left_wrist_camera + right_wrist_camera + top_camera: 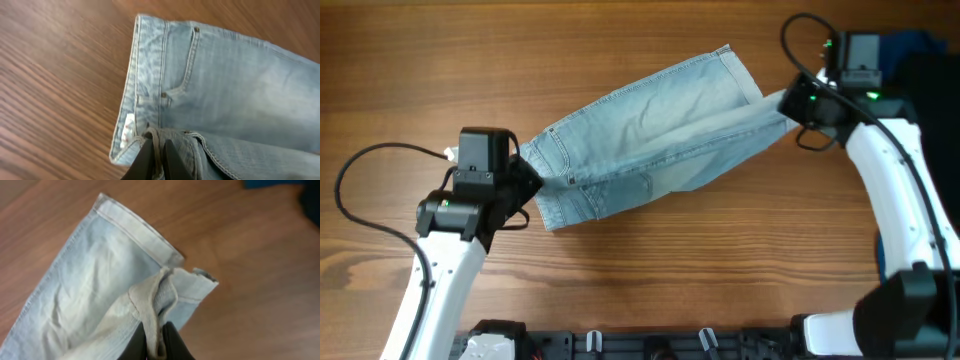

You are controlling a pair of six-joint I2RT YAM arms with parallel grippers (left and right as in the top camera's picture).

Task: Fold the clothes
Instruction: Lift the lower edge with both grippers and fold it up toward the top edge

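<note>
Faded denim shorts (650,130), wood-grain table (620,280)

Denim shorts (650,130): faded light blue, whitish worn patches, paler inside. Table (620,280): warm brown, streaked wood grain. Royal-blue garment (915,42), black garment (940,85).

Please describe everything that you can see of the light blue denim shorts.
The denim shorts are pale, faded blue, with a waistband, rivets, pocket stitching and wide hems. They hang stretched diagonally over the wooden table, one layer over another. The left pincer is shut on the waistband end, the right pincer on one leg's hem.
</note>
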